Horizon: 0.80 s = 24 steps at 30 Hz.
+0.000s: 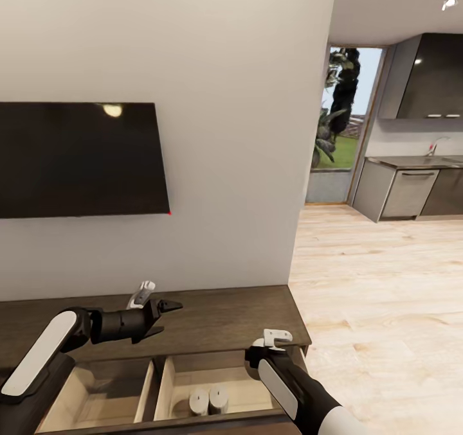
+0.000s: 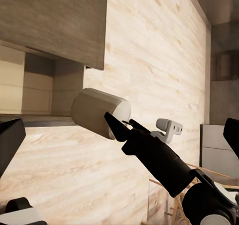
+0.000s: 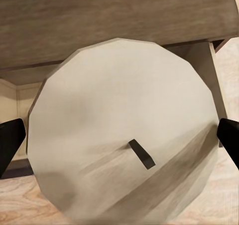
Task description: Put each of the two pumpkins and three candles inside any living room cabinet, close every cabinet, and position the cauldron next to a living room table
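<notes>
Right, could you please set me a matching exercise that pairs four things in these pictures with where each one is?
1 television
2 pair of candles
3 single candle
4 left gripper

A in the right gripper
B on the wall
C over the cabinet top
D in the open drawer

Pairs: 1-B, 2-D, 3-A, 4-C.

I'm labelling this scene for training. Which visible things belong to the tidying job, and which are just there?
Job:
held candle in right gripper
drawer candles
cabinet, drawer open

Just there:
television
kitchen counter
</notes>
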{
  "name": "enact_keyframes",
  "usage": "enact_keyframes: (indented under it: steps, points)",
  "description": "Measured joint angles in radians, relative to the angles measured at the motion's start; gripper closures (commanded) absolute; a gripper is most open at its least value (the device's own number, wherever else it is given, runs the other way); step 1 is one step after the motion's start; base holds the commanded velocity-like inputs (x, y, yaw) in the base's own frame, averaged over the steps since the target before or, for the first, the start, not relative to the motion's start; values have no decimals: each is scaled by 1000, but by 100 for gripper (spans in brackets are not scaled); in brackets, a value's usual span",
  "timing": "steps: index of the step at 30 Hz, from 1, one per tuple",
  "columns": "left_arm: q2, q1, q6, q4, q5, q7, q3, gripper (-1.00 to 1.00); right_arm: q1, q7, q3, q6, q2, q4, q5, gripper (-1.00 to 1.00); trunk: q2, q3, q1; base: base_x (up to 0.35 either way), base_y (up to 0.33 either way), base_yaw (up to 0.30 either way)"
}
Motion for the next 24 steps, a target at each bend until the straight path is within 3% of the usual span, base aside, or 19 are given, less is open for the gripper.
enact_keyframes:
  steps: [24]
  points:
    - [-1, 0, 0, 2, 0, 0, -1, -100, 0, 0, -1, 8, 0, -4, -16, 100, -168, -75, 92, 0, 0, 0]
